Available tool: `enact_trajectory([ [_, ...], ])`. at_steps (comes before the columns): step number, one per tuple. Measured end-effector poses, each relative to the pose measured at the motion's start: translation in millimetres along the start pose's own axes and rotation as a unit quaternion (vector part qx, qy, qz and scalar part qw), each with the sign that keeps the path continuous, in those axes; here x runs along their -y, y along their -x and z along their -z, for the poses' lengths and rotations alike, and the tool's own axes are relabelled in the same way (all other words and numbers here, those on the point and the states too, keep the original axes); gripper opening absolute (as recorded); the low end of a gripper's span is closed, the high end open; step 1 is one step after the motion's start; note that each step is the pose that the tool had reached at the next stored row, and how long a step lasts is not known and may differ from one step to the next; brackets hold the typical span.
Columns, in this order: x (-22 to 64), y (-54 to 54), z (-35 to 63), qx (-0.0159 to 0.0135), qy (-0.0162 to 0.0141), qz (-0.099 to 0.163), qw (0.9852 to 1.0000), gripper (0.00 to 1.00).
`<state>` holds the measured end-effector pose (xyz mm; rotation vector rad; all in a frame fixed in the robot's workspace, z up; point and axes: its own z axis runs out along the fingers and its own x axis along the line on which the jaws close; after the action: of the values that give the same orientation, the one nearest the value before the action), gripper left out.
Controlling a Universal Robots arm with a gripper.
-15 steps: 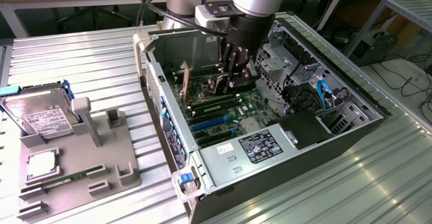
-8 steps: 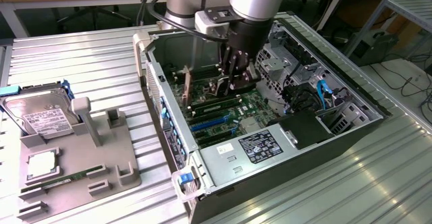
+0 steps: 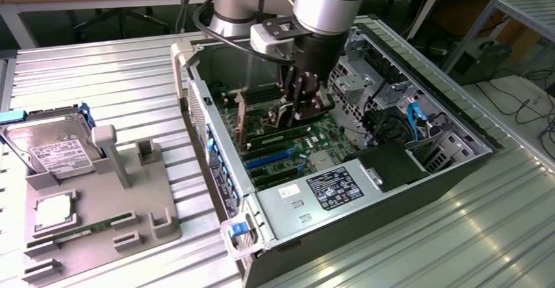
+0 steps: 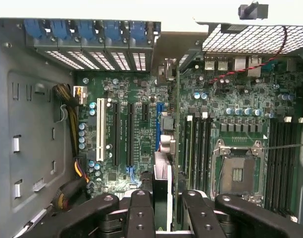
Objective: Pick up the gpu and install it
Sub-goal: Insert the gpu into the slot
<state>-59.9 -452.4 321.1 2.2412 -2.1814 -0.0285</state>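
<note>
Table (image 3: 104, 80): ribbed metal, carrying an open computer case (image 3: 451, 171). Motherboard (image 4: 136, 139): green, on the case floor. Gripper (image 3: 305, 99): inside the case, fingers (image 4: 140, 213) clamped on the gpu (image 4: 161, 168). Gpu: edge-on, upright, just beside the blue slot (image 4: 158, 126).

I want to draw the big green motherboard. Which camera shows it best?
The wrist view: the motherboard faces the camera, slots and socket plain. In the exterior view it sits slanted in the case, partly behind the gripper.
</note>
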Motion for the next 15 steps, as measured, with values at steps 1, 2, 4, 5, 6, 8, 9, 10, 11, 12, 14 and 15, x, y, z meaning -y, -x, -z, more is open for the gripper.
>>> enact_trajectory([
  [1, 0.0, 0.0, -0.4, 0.0001, 0.0010, 0.000, 1.0000, 0.27],
  [2, 0.0, 0.0, -1.3, 0.0001, 0.0021, 0.000, 1.0000, 0.27],
  [4, 0.0, 0.0, -5.0, 0.0000, 0.0035, 0.000, 1.0000, 0.27],
  [5, 0.1, 0.0, -6.8, 0.0000, 0.0036, 0.000, 1.0000, 0.27],
  [6, 0.1, 0.0, -8.6, 0.0001, 0.0036, 0.000, 1.0000, 0.27],
  [8, 0.2, -0.1, -12.2, 0.0000, 0.0036, 0.000, 1.0000, 0.27],
  [9, 0.3, -0.1, -13.6, 0.0000, 0.0034, 0.000, 1.0000, 0.27],
  [10, 0.3, -0.1, -14.6, 0.0000, 0.0027, 0.000, 1.0000, 0.27],
  [11, 0.4, -0.1, -15.8, -0.0001, 0.0021, 0.000, 1.0000, 0.27],
  [12, 0.4, -0.1, -17.4, -0.0001, 0.0018, 0.000, 1.0000, 0.27],
  [14, 0.4, -0.1, -20.9, -0.0001, 0.0017, 0.000, 1.0000, 0.27],
  [15, 0.5, -0.1, -23.3, -0.0001, 0.0017, 0.000, 1.0000, 0.27],
])
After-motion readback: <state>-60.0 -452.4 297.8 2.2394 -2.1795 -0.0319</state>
